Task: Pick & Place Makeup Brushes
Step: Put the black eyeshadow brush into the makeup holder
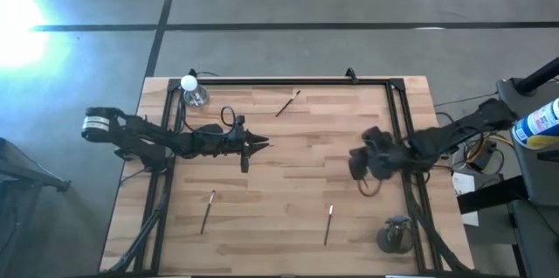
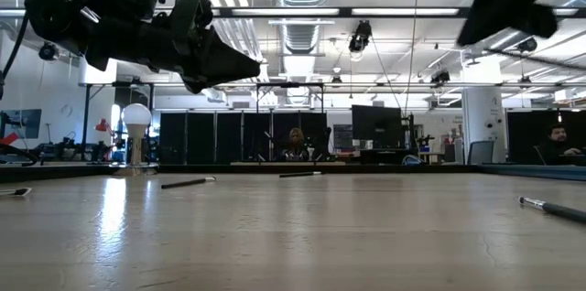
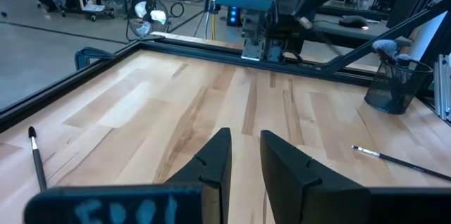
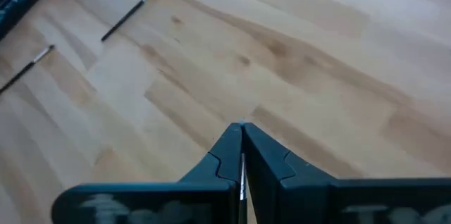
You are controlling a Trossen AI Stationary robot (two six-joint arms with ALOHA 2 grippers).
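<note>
The mesh cup point(image 3: 394, 83) is holding contents too blurred to identify; the picture's edge is cutting off one makeup brush point(image 2: 554, 207) in the low view; the right gripper point(image 2: 506, 3) is showing only partly there, its upper part lying out of frame.

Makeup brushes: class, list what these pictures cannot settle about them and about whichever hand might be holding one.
1. High view: the mesh cup at the picture's lower right. Its contents are too small and dark to count.
2. Right wrist view: the right hand is shut, with a pale sliver showing between its fingers. Whether that is a brush handle or a bare gap is unclear.
3. High view: the far brush. Its bristle tip is too small to describe.
</note>
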